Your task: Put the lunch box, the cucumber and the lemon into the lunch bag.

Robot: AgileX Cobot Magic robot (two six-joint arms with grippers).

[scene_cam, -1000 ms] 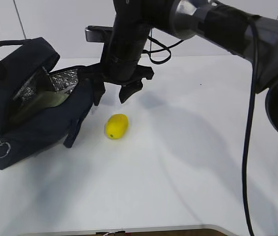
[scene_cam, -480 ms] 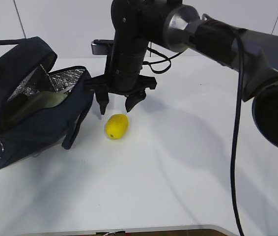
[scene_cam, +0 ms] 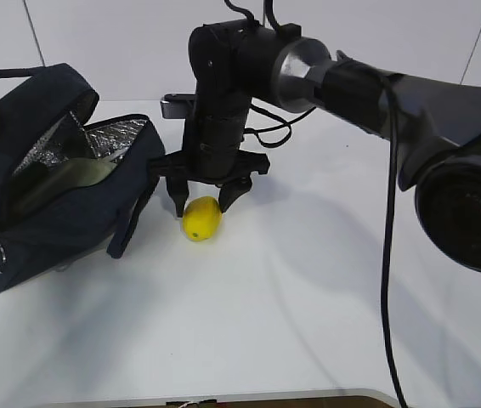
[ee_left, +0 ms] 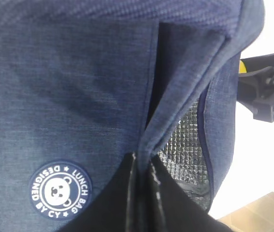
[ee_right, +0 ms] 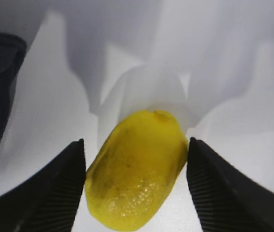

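White table [scene_cam: 325, 323] under everything, pale wall [scene_cam: 113, 42] with thin vertical seams behind it, and what might be a wooden strip [scene_cam: 308, 401] at the table's near edge, barely visible.

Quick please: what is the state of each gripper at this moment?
Left gripper: shut on the edge of the lunch bag.
Right gripper: open, one finger on each side of the lemon, not yet closed on it.

Robot lab or test bench, plain white worktop [scene_cam: 325, 289], bare white panelled wall [scene_cam: 96, 42] behind, large black robot arm [scene_cam: 368, 76] with loose cabling, staged props only, no household furnishings
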